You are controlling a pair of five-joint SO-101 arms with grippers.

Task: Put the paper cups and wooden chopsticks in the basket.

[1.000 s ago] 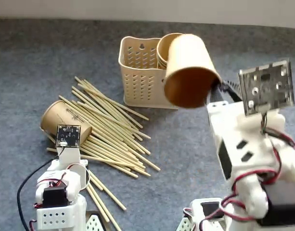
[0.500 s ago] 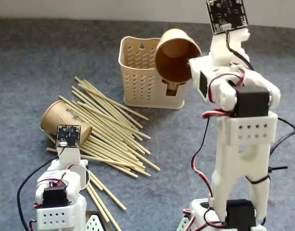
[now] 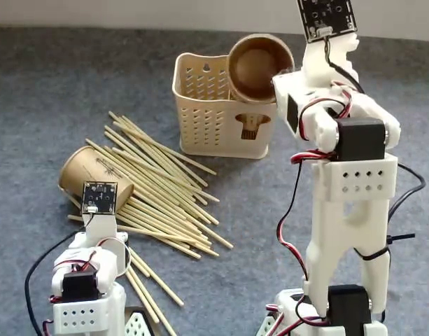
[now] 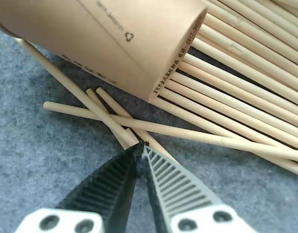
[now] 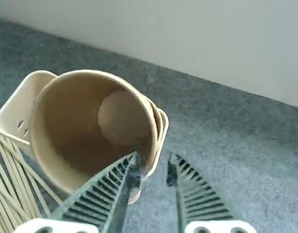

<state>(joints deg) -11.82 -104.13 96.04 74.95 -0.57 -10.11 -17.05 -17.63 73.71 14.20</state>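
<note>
A cream perforated basket [image 3: 207, 119] stands at the back with paper cups stacked in its right end. The top paper cup [image 3: 255, 64] [image 5: 90, 131] is tilted, mouth toward the camera, nested in the cup below [image 5: 162, 127]. My right gripper [image 3: 279, 78] [image 5: 152, 165] is open and straddles that cup's rim, one finger inside and one outside. Another paper cup [image 3: 81, 168] [image 4: 114, 34] lies on its side at the left. Beside it lies a loose pile of wooden chopsticks [image 3: 158, 189] [image 4: 246, 92]. My left gripper [image 4: 141, 145] is shut, its tips at crossed chopsticks just short of the lying cup.
Grey carpet [image 3: 270, 210] covers the table between the pile and the right arm's tall white body [image 3: 350, 210]. A few stray chopsticks [image 3: 155, 283] lie near the left arm's base [image 3: 85, 294]. A pale wall runs along the back.
The right arm swung down and sideways, carrying its cup from beside the basket's right end into the stacked cups, mouth now turned upward. The left arm has not moved.
</note>
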